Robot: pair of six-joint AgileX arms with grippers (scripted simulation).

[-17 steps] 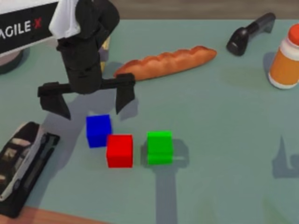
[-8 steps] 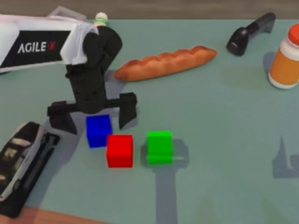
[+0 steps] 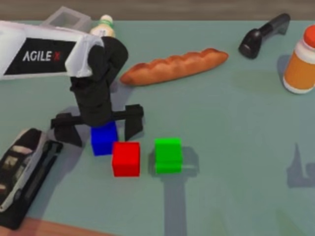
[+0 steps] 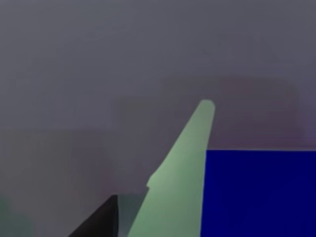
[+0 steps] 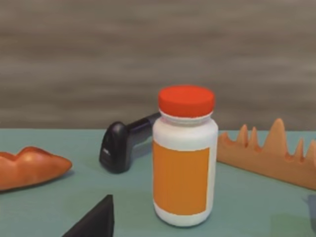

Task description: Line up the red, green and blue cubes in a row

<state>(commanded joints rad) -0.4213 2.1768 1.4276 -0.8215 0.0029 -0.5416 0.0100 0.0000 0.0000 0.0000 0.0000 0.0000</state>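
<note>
The left arm enters from the upper left of the top view, its white link running rightward and its black wrist turned straight down over the table. The left gripper (image 3: 98, 129) is set low over the blue cube (image 3: 104, 139), fingers spread wide, one finger (image 3: 134, 122) just to the cube's right and the other well clear on its left; nothing is held. The left wrist view shows the blue cube (image 4: 260, 193) close up at its lower right. The blue cube sits left of centre in the top view, its lower right corner touching or nearly touching the red cube (image 3: 126, 159). The green cube (image 3: 168, 155) stands just right of the red one, a narrow gap between them. A baguette (image 3: 174, 66) lies above the cubes, a black barcode scanner (image 3: 263, 34) at upper right, and an orange-labelled bottle (image 3: 300, 64) at the right edge. The right gripper is out of the top view; whether it is open cannot be told from its wrist view.
</note>
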